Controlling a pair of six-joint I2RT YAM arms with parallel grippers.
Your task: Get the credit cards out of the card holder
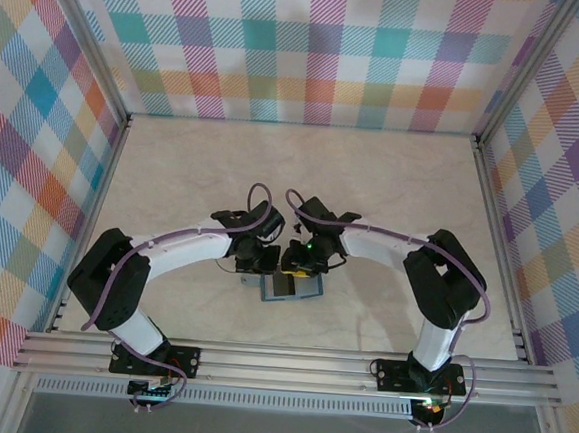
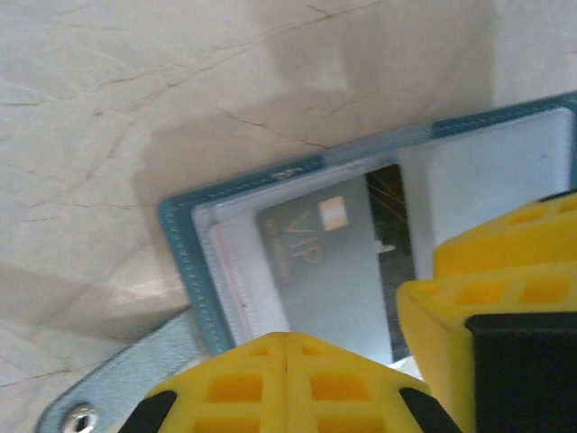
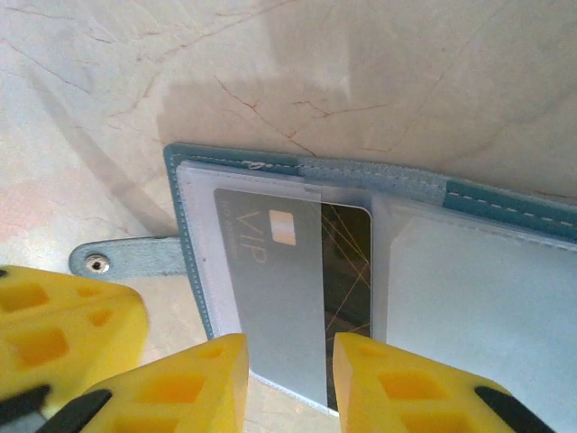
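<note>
R pincer (image 3: 284, 365) part-open astride card (image 3: 270, 298) marked "VIP" | L pincer (image 2: 287, 361) closed, over teal holder (image 2: 180, 253)

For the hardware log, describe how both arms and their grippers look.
The left arm and right arm have white tubular links, black joints and bases, and purple cables alongside. The left gripper and right gripper have yellow plastic fingers with square recesses on black mounts.

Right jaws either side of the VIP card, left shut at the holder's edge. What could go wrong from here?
1. The right gripper has its jaws apart astride the flat card; closing may pinch the clear sleeve too, or skate off.
2. The left gripper, shut, sits only at the card holder's near edge; the holder may drag along with the card.
</note>
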